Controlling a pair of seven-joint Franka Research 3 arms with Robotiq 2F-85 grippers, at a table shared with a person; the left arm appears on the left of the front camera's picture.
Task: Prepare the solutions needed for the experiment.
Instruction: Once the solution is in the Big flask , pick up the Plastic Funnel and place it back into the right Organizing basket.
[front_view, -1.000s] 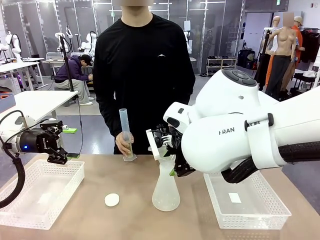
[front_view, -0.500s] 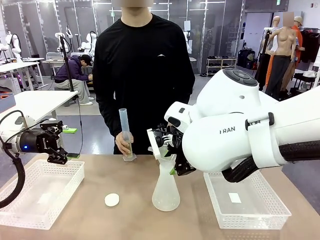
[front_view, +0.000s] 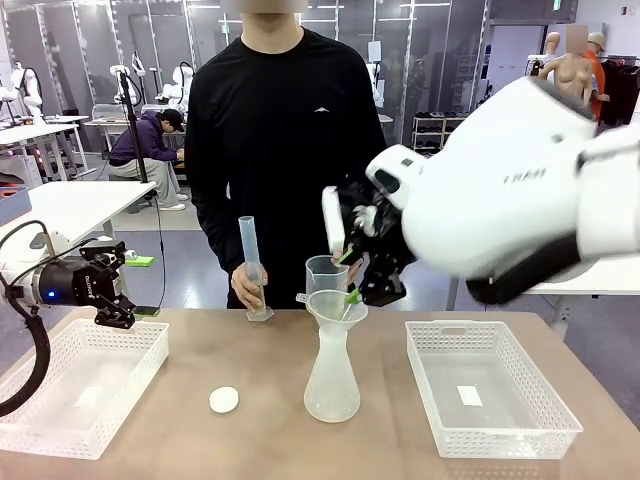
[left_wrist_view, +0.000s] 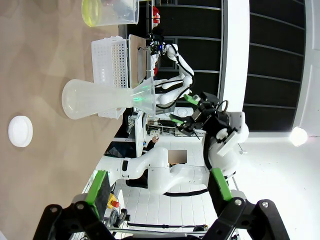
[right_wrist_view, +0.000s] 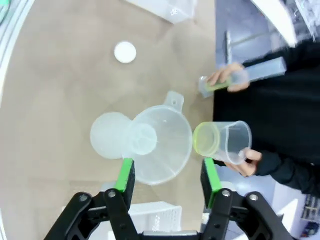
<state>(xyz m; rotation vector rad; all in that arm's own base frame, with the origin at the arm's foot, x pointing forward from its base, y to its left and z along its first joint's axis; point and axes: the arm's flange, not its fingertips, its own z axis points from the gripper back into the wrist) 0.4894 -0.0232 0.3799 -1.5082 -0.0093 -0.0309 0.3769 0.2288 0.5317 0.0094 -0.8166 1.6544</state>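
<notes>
With right gripper half-open, empty, just over funnel: leave room for beaker of solutions beside fingertips; avoid tipping conical flask.

I am working in a robotics lab staged as a chemistry bench. My tan table is carrying a flask topped by a funnel, between two white trays. A person opposite is holding a cylinder and a beaker with a little yellow-green solution. Behind them, glass partitions, white worktables and a shelf rack are lining an open hall.
</notes>
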